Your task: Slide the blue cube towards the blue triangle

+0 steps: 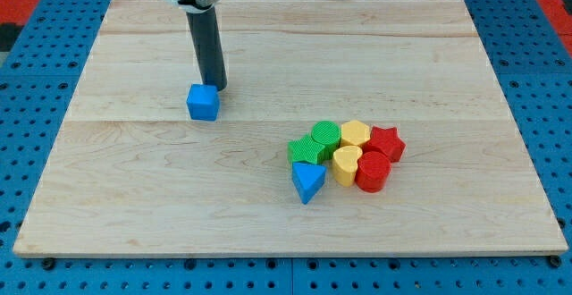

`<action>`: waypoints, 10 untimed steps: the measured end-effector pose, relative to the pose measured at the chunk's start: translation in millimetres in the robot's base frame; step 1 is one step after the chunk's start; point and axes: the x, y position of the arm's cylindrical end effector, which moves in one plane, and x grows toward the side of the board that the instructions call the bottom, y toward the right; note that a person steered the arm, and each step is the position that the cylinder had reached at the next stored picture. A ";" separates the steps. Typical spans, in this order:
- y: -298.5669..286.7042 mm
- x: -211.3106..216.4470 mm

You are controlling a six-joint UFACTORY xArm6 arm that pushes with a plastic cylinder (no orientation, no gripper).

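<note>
The blue cube [203, 102] sits on the wooden board [134, 197], left of centre. My tip [217, 88] stands just behind the cube at its upper right, touching or nearly touching it. The blue triangle [307, 181] lies to the lower right of the cube, at the front left of a cluster of blocks. A wide stretch of bare board separates cube and triangle.
The cluster holds a green star [304, 150], a green cylinder [325, 137], a yellow block [355, 134], a yellow heart [346, 164], a red star [386, 142] and a red cylinder [373, 172]. A blue pegboard [36, 107] surrounds the board.
</note>
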 end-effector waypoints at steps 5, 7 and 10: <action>-69.2 122.6; -12.1 142.4; -10.7 121.5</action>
